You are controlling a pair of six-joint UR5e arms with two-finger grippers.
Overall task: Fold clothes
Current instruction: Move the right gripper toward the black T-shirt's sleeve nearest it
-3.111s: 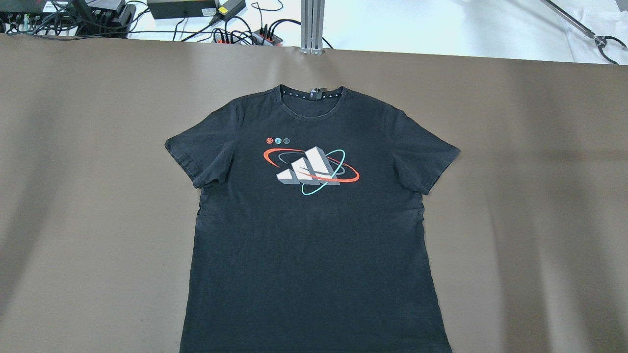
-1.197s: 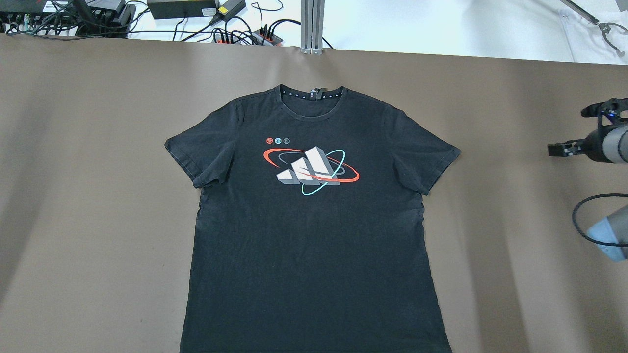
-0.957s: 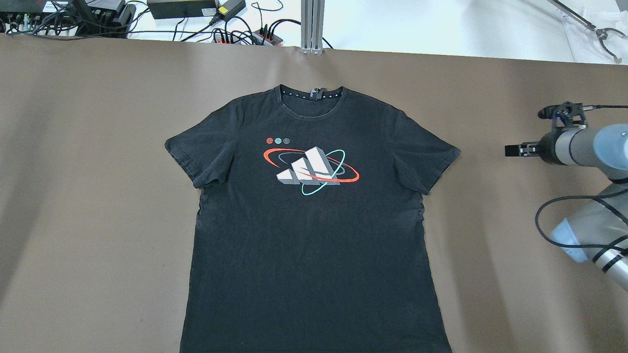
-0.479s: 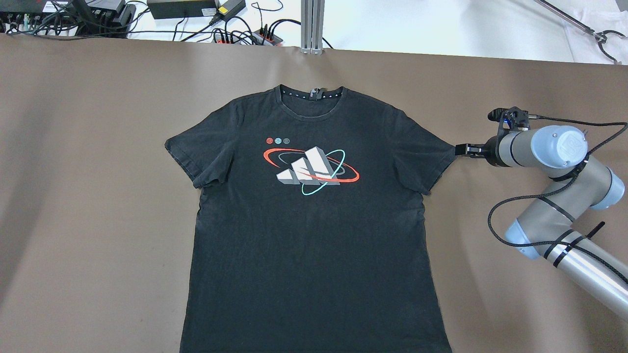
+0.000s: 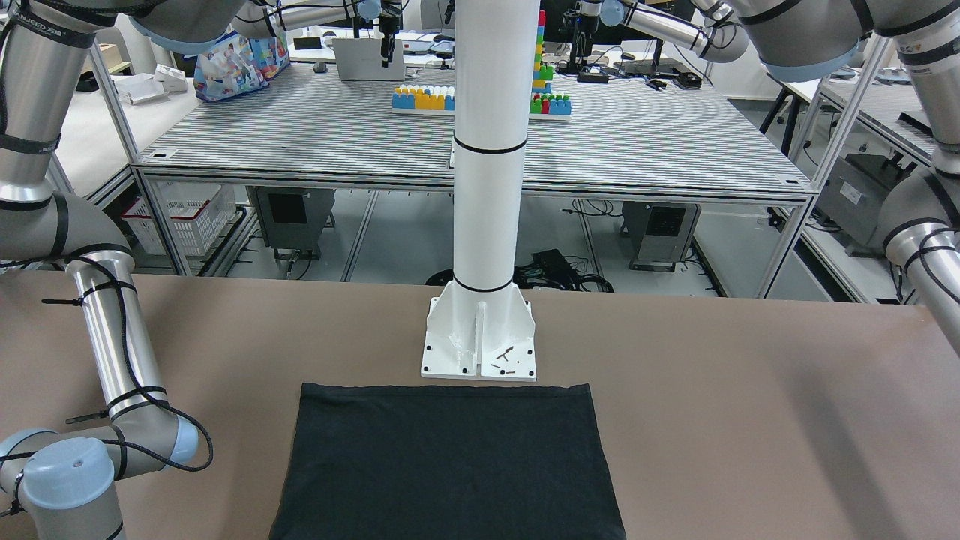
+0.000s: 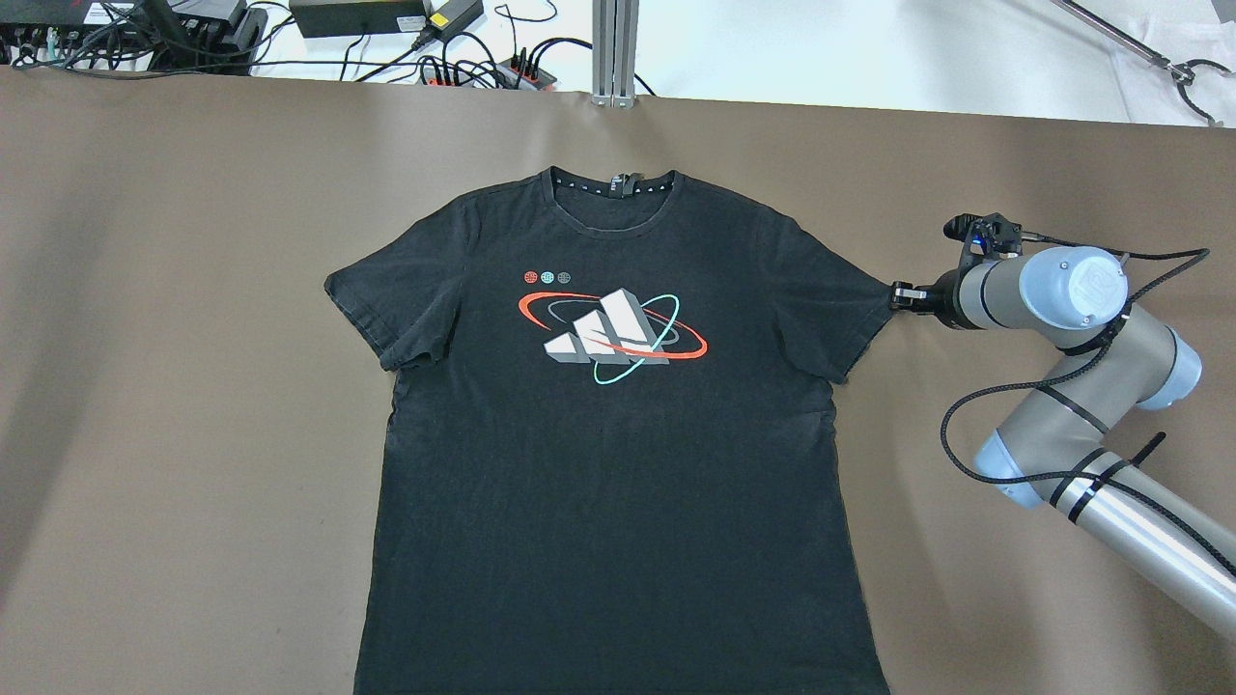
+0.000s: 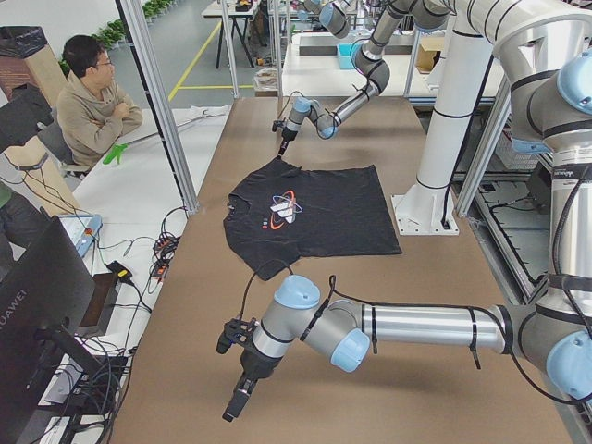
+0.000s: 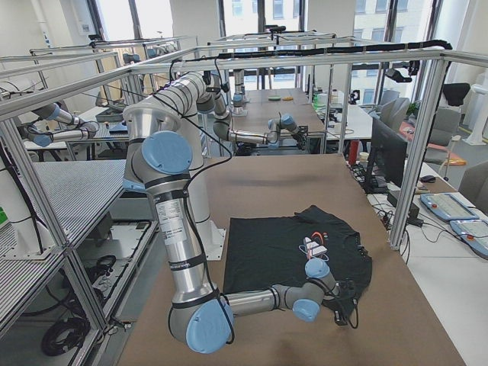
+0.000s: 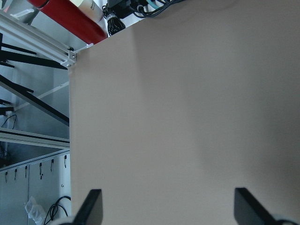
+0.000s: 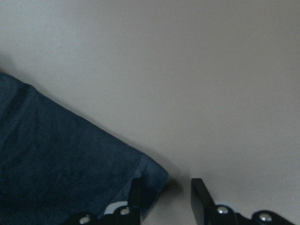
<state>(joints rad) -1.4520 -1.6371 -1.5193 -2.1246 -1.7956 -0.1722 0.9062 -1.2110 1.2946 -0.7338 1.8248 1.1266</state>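
The brown tabletop [image 6: 193, 386] carries one black T-shirt [image 6: 618, 463], spread flat and face up in the middle, with its collar [image 6: 615, 183] on the far side from the robot. Its hem runs off the bottom edge of the overhead view. In the front-facing view the hem lies just before the white column's base plate [image 5: 478, 341].

The chest print [image 6: 610, 338] shows grey-white slanted bars ringed by a red and a teal loop, with three small dots above it.

The right hand [image 6: 898, 294] sits low at the tip of the sleeve [image 6: 840, 309] on the robot's right. In its wrist view its fingers [image 10: 199, 197] are parted. The sleeve corner lies against one finger and bare tabletop shows in the gap, so no cloth is pinched.

The left hand [image 9: 168, 208] hangs released, fingers spread wide, above bare tabletop well apart from the shirt.
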